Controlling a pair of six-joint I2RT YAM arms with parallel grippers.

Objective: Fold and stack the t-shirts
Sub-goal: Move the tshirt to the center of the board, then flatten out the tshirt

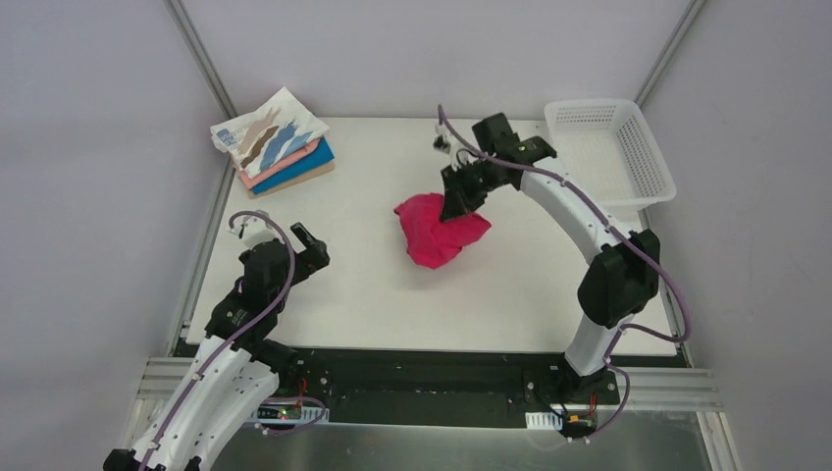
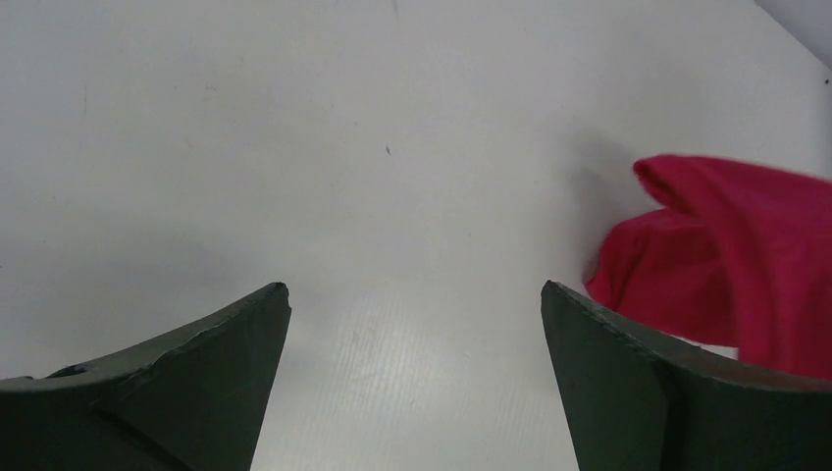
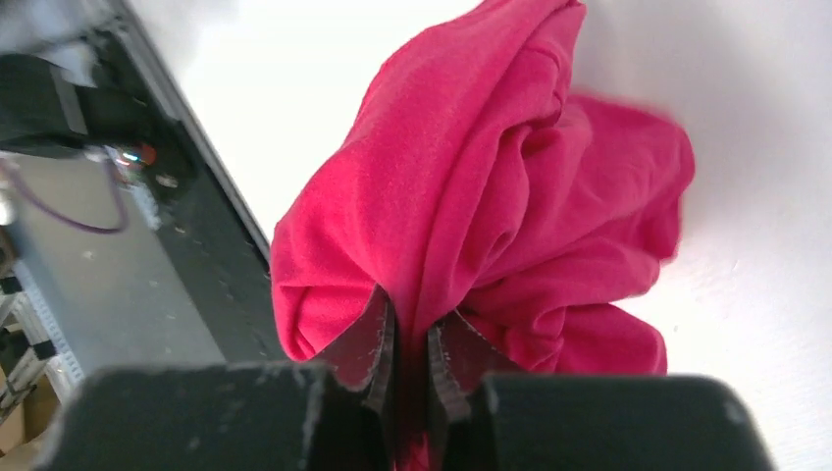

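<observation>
Crimson-pink t-shirt (image 1: 439, 234) bunched mid-surface (image 1: 392, 304). Right hand (image 3: 412, 343) pinches a fold of it, fingers pressed together on cloth. Left hand (image 2: 412, 294) spread wide, holding nothing, near shirt. Cloth probably light, limp, slumps; best gripped at hem or shoulder corners.

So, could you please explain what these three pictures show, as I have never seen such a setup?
Two robot arms are bolted at the near edge of a white table. The wide picture looks down from above and behind them; the other two come from a small camera on each wrist. The right gripper is shut on a crumpled crimson-pink t-shirt near the table's middle. The left gripper is open, holding nothing, over bare table. In the far left corner lies a stack of folded t-shirts, a white streaked one on top. A white mesh basket sits in the far right corner.
</observation>
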